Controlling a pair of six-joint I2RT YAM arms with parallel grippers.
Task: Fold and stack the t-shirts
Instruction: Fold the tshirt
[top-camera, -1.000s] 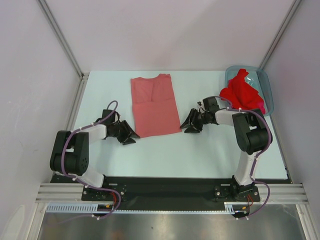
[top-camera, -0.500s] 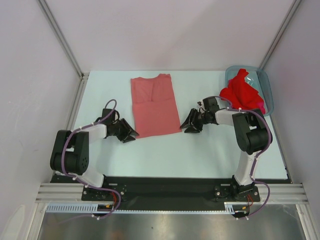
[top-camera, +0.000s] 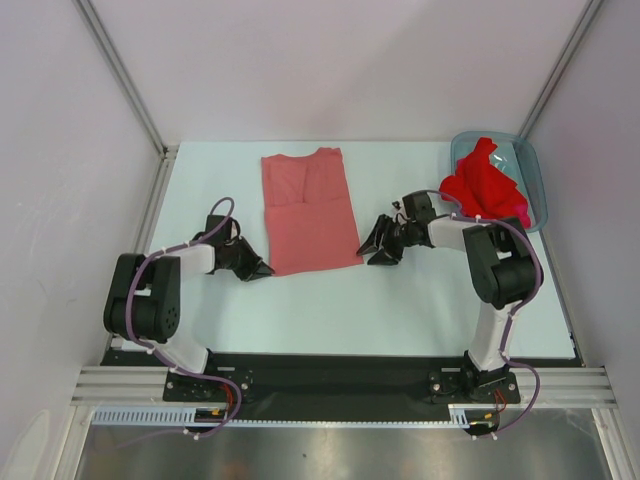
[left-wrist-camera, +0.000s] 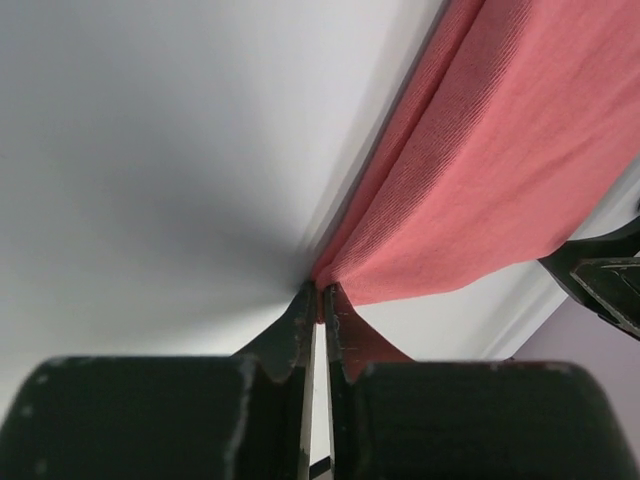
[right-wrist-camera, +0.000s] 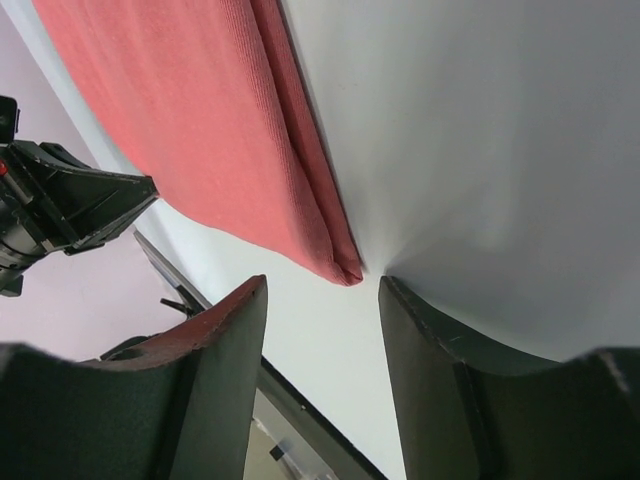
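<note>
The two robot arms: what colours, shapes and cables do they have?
The left arm and the right arm both have bulky black joint housings joined by white links, with a purple cable looping along each. The left gripper and the right gripper are black, each with two flat tapering fingers, slightly scuffed at the edges.

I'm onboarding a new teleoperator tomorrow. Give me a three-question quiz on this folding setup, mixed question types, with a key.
1. Fill in: the left gripper is shut on the near ___ corner of the pink t-shirt.
2. True or false: the right gripper is clamped on the pink t-shirt.
3. Where do the red t-shirts lie? A) heaped in the bin B) on the pink t-shirt C) spread flat beside it.
Key: 1 left; 2 false, its jaws stand open at the other near corner; 3 A.
</note>
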